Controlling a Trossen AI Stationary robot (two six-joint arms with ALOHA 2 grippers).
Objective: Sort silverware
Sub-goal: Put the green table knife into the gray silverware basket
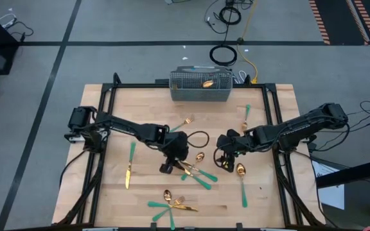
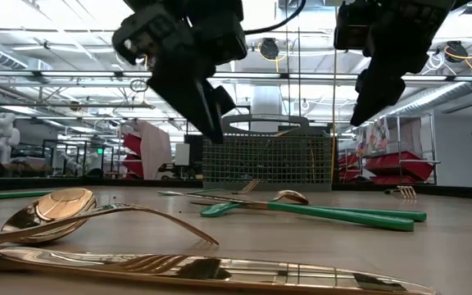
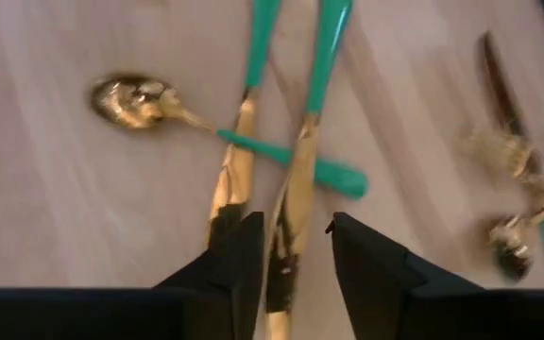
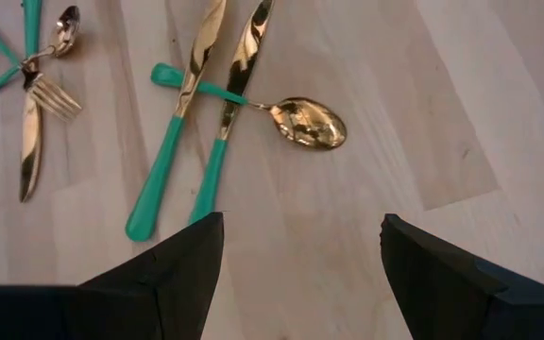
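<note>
two dark arms, one mesh caddy [image 1: 200, 86], roughly a dozen teal-handled utensils [image 1: 198, 173]

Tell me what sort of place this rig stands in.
Probably an industrial lab or workshop. A pale butcher-block wooden table stands on a grey floor marked with black tape lines; beyond it are exposed ceiling trusses and metal racks of red plastic bins.

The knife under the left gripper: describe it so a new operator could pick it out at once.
Start at the grey wire-mesh caddy on the table's far edge and come down to the left gripper at the table's middle. Two teal-handled knives lie side by side there, crossing a spoon. The knife you want is the one running between the open fingers; its neighbour lies just outside them.
</note>
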